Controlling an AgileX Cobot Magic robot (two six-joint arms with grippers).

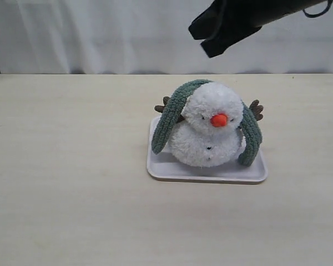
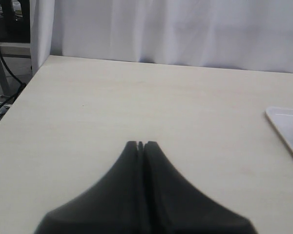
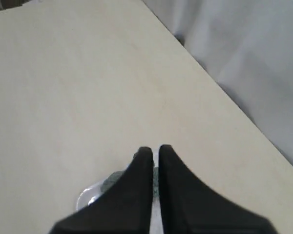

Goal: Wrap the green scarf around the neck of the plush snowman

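The plush snowman (image 1: 208, 136) sits upright on a white tray (image 1: 172, 173), its orange nose facing the camera. The green scarf (image 1: 169, 119) runs up over the back of its head, and one end hangs down each side of the body onto the tray. My right gripper (image 1: 204, 43) hangs shut high above the snowman with nothing in it. In the right wrist view the right gripper (image 3: 155, 148) looks down on a bit of the scarf (image 3: 111, 181) and the tray's corner (image 3: 85, 200). My left gripper (image 2: 140, 144) is shut over bare table, left of the tray's edge (image 2: 283, 124).
A pale wooden table (image 1: 66, 183) spreads wide on all sides of the tray. A white curtain (image 1: 100, 33) hangs along the table's far edge. Table legs and cables (image 2: 5, 73) show past the left end.
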